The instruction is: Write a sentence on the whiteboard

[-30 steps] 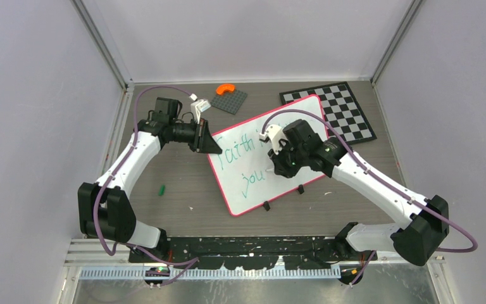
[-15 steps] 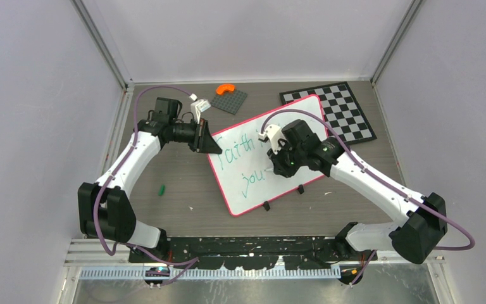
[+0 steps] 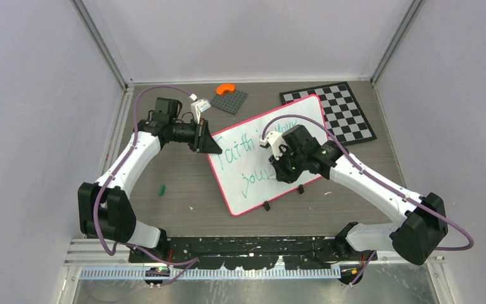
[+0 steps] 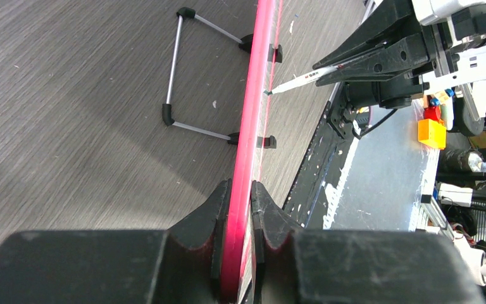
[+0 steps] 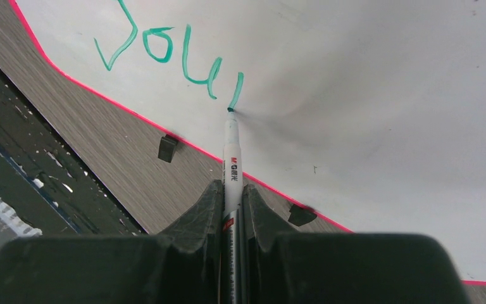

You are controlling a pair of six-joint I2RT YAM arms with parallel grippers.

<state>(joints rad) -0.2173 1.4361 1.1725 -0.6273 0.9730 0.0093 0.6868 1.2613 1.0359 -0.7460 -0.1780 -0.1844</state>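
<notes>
The whiteboard (image 3: 240,190) with a red-pink rim stands tilted on a wire stand in the middle of the table. Green lettering (image 3: 237,149) reads "Faith i" on the upper line and "jou" (image 5: 158,50) plus one stroke on the lower line; the rest is partly hidden by the right arm. My left gripper (image 4: 240,196) is shut on the whiteboard's rim (image 4: 247,139) at its left edge. My right gripper (image 5: 232,190) is shut on a white marker (image 5: 231,155), whose green tip touches the board at the foot of the newest stroke.
A black-and-white chessboard (image 3: 345,107) lies behind the whiteboard at the right. A grey plate with an orange piece (image 3: 229,96) lies at the back. A small green cap (image 3: 162,189) lies on the table left of the board. The wire stand (image 4: 177,69) props the board from behind.
My right gripper has moved the marker down and right along the lower line, adding a stroke after "jou". The left gripper has not moved.
</notes>
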